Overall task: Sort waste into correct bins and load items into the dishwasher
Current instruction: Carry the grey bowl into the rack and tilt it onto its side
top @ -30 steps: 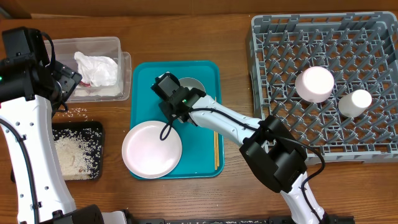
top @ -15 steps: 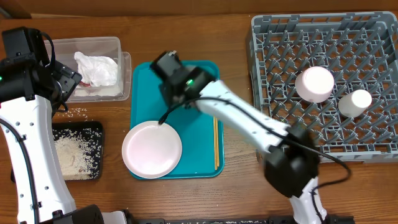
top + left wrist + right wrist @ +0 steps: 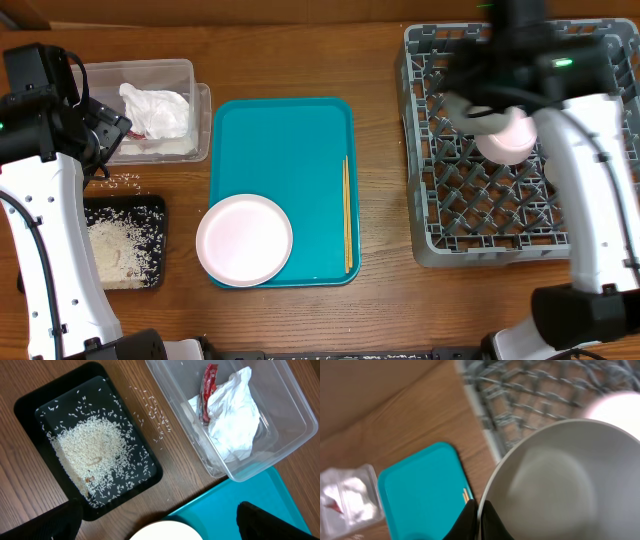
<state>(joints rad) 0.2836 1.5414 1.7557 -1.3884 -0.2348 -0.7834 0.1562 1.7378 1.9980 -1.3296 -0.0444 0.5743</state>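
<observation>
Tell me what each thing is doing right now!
grey bowl: rim gripped by the right gripper, above the dish rack.
white plate: empty, on the teal tray.
chopsticks: lying on the teal tray.
napkin: crumpled in the clear tub.
red wrapper: in the tub too.
rice: heaped in the black tray.
left gripper: open.

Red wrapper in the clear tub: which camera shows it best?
Left wrist view: the red wrapper lies sharp beside the napkin. Overhead, only a reddish sliver shows; the right wrist view gives a blurred speck.
</observation>
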